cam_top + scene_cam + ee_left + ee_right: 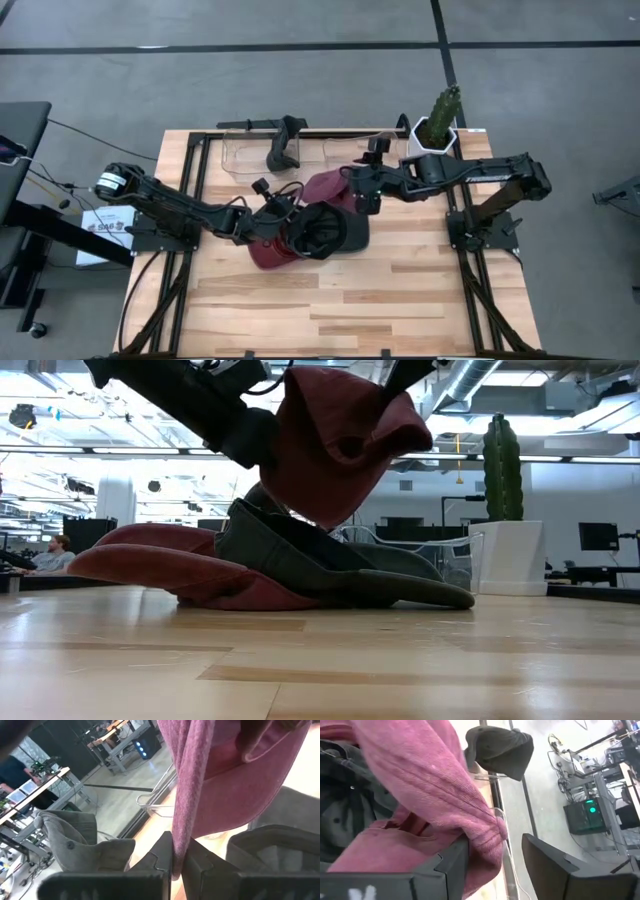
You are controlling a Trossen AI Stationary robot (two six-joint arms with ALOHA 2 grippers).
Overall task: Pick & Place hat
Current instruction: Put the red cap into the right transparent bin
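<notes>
Maroon hat [340,445] hangs lifted above the hats piled mid-table, pinched by the left gripper [175,862] while the right gripper [492,865], jaws apart, straddles its bunched fabric, seemingly to steady it.

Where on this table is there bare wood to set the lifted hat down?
Bare wood runs along the table's near edge, below the hat pile, and at the left by the left arm. The middle is crowded: the maroon hat hangs between both grippers; clear bin behind.

left gripper [176,862] jaws clamped | right gripper [492,865] jaws parted
</notes>
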